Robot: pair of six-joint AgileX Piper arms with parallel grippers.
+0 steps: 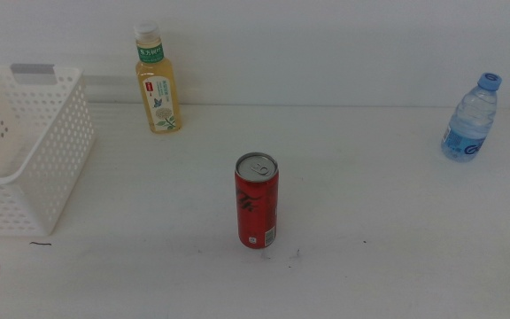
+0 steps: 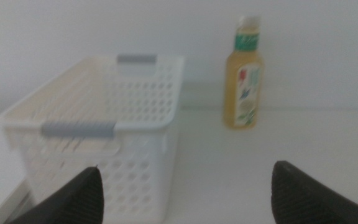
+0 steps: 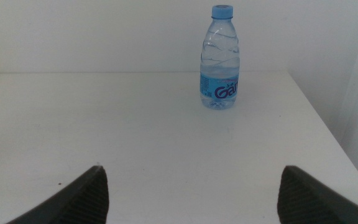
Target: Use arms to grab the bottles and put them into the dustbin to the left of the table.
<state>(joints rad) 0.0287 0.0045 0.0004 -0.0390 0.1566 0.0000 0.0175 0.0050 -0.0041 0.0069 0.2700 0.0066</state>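
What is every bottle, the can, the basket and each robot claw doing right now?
Yellowish tea bottle with green label: upright, white cap on.
Clear blue-capped water bottle: upright, capped.
Red drink can: upright, tab unopened.
White perforated plastic basket: upright, nothing visible inside.
Left gripper: open, holding nothing, facing the basket.
Right gripper: open, holding nothing, facing the water bottle.

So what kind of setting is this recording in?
Likely a lab-style test bench, not a home: a bare white table against a plain wall, holding only a perforated basket, tea bottle, red can and water bottle.
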